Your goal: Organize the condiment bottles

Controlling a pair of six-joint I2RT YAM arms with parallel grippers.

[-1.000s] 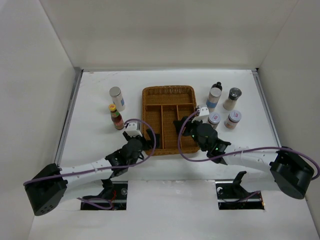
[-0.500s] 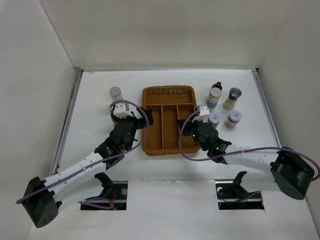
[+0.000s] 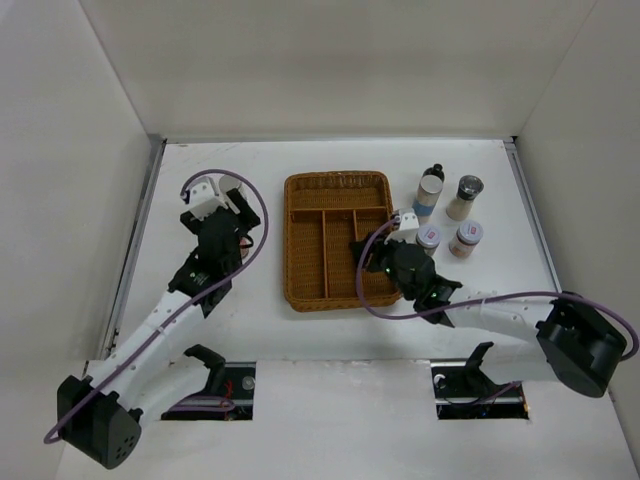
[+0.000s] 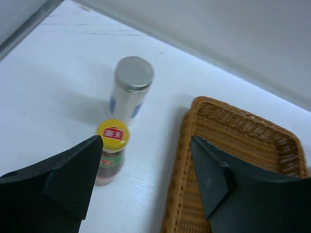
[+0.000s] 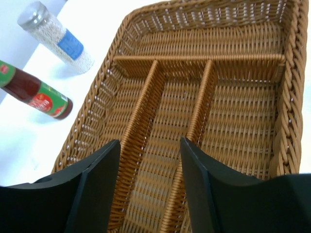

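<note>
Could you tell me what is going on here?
Two robot arms are at work around a wicker tray that holds nothing yet. The left end effector hangs open over the yellow-capped red sauce bottle and the silver-lidded cylinder beside it. The right end effector hovers open over the tray. Five more bottles stand right of the tray.

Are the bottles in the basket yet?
Not yet. Nothing is done: the wicker tray is empty. In hand: the left tool hangs open over the red sauce bottle, beside a white cylinder; the right tool is open over the tray. Left: all seven bottles, five standing right of the tray.
</note>
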